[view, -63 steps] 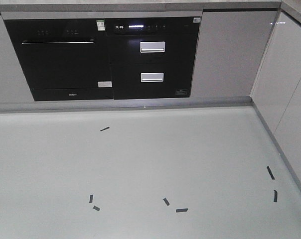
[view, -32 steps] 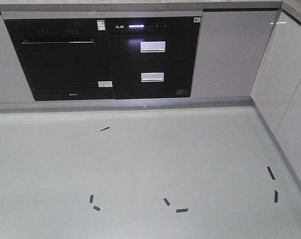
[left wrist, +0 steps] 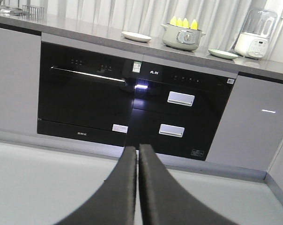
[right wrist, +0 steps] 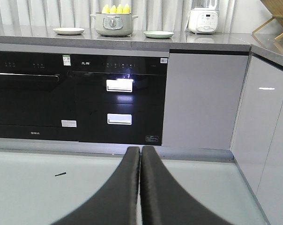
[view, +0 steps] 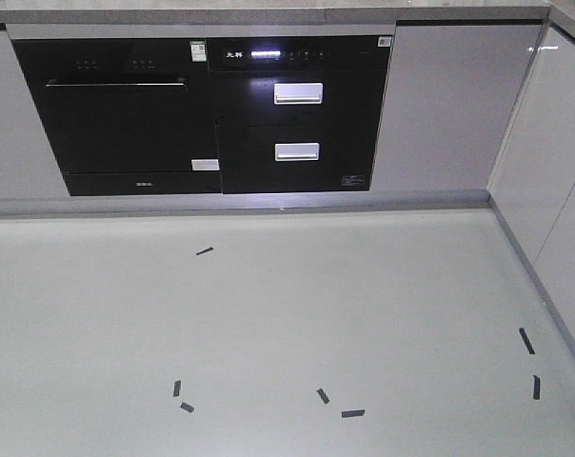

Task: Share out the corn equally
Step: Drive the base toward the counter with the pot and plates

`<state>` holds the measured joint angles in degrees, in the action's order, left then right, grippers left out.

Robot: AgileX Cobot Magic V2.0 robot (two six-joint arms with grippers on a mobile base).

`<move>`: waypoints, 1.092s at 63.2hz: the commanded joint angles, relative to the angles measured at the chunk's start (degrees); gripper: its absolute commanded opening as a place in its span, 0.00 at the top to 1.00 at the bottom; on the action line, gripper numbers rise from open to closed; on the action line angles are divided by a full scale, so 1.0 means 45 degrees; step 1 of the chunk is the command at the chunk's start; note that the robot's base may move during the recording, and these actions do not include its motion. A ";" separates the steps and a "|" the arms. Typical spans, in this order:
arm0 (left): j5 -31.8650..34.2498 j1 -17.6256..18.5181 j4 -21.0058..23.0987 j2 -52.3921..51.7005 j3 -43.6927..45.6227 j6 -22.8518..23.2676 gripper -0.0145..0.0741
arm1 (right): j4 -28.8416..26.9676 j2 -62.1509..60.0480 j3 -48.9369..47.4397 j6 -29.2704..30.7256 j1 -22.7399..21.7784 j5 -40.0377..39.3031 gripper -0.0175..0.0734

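Observation:
Several yellow corn (left wrist: 182, 22) cobs stand upright in a grey pot (left wrist: 181, 38) on the countertop, far ahead of both grippers. A white plate (left wrist: 136, 36) lies left of the pot and a pale green plate (left wrist: 223, 54) right of it. The right wrist view shows the same corn (right wrist: 115, 9), pot (right wrist: 113, 24) and two plates (right wrist: 68, 31) (right wrist: 159, 34). My left gripper (left wrist: 137, 149) is shut and holds nothing, held out level high above the floor. My right gripper (right wrist: 140, 149) is likewise shut and holds nothing. The front view shows neither corn nor grippers.
Black built-in appliances (view: 126, 114) with two handled drawers (view: 297, 93) fill the cabinet front under the counter. Grey cabinets (view: 554, 171) run along the right side. Short black tape marks (view: 323, 395) dot the pale floor. A white appliance (left wrist: 255, 33) stands on the counter's right.
In the front view the cabinets and floor marks have slid slightly down and to the right, so the camera has shifted a little. Nothing else differs.

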<state>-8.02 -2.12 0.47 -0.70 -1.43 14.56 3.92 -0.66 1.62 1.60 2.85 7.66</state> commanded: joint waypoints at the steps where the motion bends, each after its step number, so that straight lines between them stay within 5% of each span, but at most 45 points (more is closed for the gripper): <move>1: 0.0908 0.0002 0.0011 -0.0169 0.0284 0.0080 0.84 | 0.0069 -0.0102 0.0228 0.0035 -0.0062 -0.0953 0.81; 69: 0.0908 0.0002 0.0011 -0.0169 0.0284 0.0080 0.84 | 0.0069 -0.0102 0.0228 0.0033 -0.0051 -0.0953 0.81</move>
<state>-8.02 -2.12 0.42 -0.70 -1.43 14.56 3.92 -0.66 1.62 1.60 2.85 7.66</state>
